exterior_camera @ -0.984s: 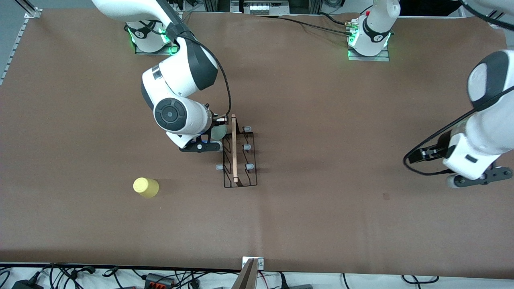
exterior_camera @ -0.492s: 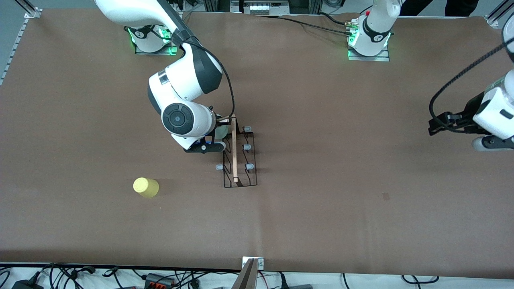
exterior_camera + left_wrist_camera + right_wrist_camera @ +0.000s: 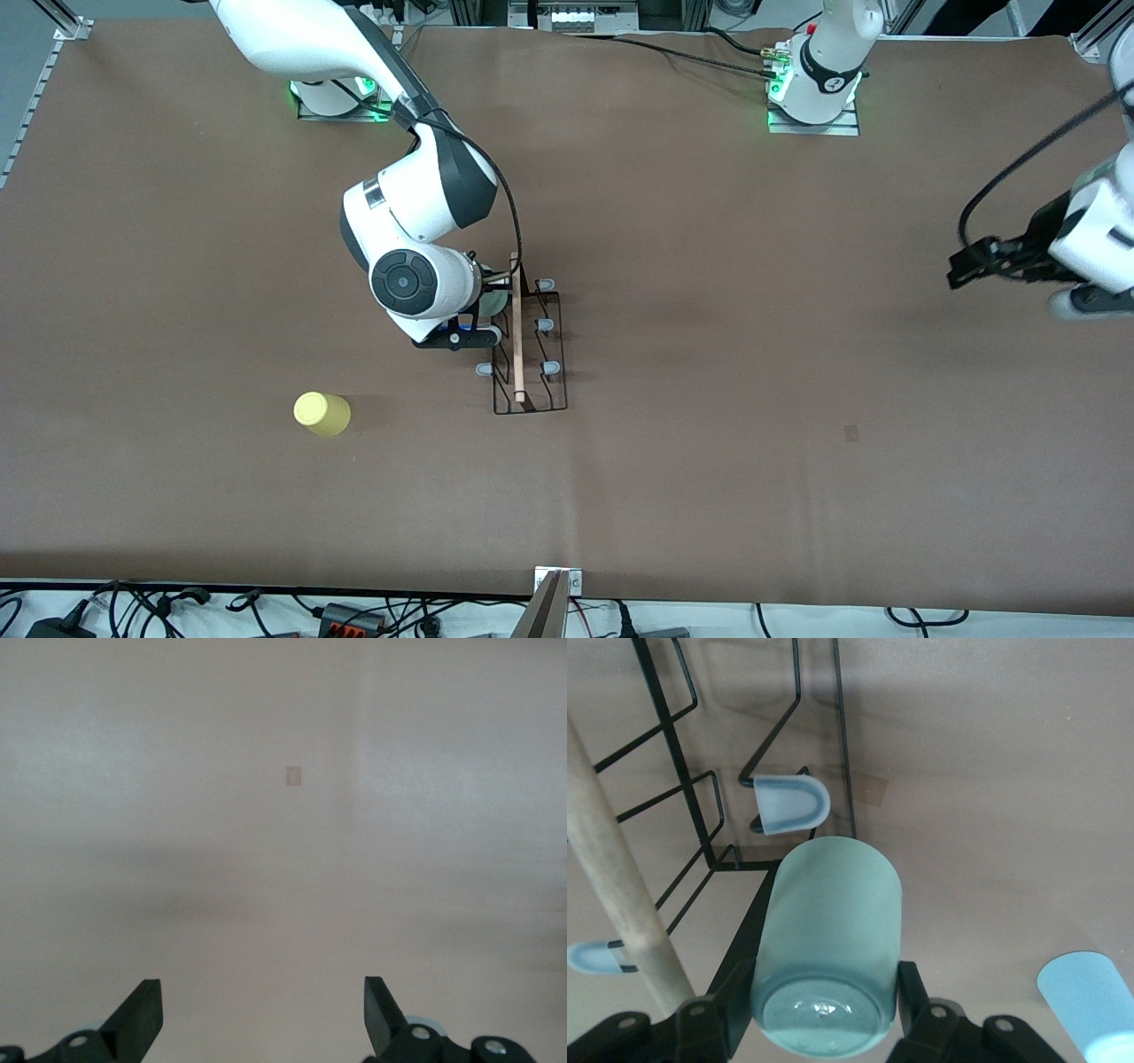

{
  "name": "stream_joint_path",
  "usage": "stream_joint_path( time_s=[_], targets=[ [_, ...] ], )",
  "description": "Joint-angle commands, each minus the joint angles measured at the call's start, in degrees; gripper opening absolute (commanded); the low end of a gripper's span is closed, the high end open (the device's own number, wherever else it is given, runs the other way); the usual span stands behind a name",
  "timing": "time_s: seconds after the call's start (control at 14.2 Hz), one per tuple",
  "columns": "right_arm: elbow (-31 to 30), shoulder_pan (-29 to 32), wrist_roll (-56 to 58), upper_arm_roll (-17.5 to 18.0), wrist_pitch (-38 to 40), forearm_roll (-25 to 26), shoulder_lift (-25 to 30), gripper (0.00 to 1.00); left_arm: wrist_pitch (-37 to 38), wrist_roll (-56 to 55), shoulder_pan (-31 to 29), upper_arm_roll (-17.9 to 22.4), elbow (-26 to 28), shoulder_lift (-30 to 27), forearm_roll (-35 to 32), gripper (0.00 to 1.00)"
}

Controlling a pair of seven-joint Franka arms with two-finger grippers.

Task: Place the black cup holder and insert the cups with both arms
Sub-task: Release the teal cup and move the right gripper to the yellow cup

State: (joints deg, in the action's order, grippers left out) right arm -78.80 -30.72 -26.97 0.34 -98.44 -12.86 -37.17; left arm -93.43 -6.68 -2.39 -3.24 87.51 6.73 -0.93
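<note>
right hand (image 3: 824,1010) crowds rack (image 3: 530,354) at wooden rod (image 3: 516,328) (pegs close); yellow cup (image 3: 322,414) well apart.

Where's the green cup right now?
In the right wrist view the green cup sits between the right claw fingers, beside the black rack and its wooden handle.

front: high, faces arms over table (image 3: 709,461)
left wrist: down at bare table
right wrist: close on rack (image 3: 700,806), shared with front

pale green cup (image 3: 828,948), yellow cup (image 3: 322,414), black wire rack (image 3: 530,350), brown table (image 3: 753,399)
</note>
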Motion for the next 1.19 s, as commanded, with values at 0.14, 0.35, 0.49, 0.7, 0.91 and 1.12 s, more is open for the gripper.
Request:
stream_joint_path(
  time_s=[0.14, 0.35, 0.49, 0.7, 0.91, 1.12],
  targets=[
    [1.4, 0.4, -5.6, -0.7, 0.5, -0.3, 2.4, 1.0, 3.2, -0.1, 0.6, -1.2, 1.3, -2.3, 0.0, 1.0],
    [2.6, 0.8, -6.2, -4.4, 0.3, 2.2, 4.6, 1.0, 3.0, 0.1, 0.2, -1.0, 0.7, -1.9, -0.1, 1.0],
    [2.7, 1.2, -4.9, -8.7, -1.8, 6.9, 4.4, 1.0, 2.8, 0.2, 0.0, -0.6, 0.6, -1.8, 0.0, 1.0],
    [2.7, 6.3, 5.3, -10.4, -6.9, 8.9, 2.2, 1.0, 3.1, 0.1, -0.2, -0.4, 0.7, -1.8, 0.0, 1.0],
    [2.7, 11.5, 6.8, -10.4, -14.6, 8.9, -0.2, 1.0, 3.0, 0.1, -0.2, -0.4, 0.7, -1.8, 0.0, 1.0],
    [2.7, 15.2, 13.7, -10.3, -26.0, 8.4, -3.8, 1.0, 3.3, 0.1, -0.2, -0.4, 0.7, -1.9, -0.1, 1.0]
  ],
)
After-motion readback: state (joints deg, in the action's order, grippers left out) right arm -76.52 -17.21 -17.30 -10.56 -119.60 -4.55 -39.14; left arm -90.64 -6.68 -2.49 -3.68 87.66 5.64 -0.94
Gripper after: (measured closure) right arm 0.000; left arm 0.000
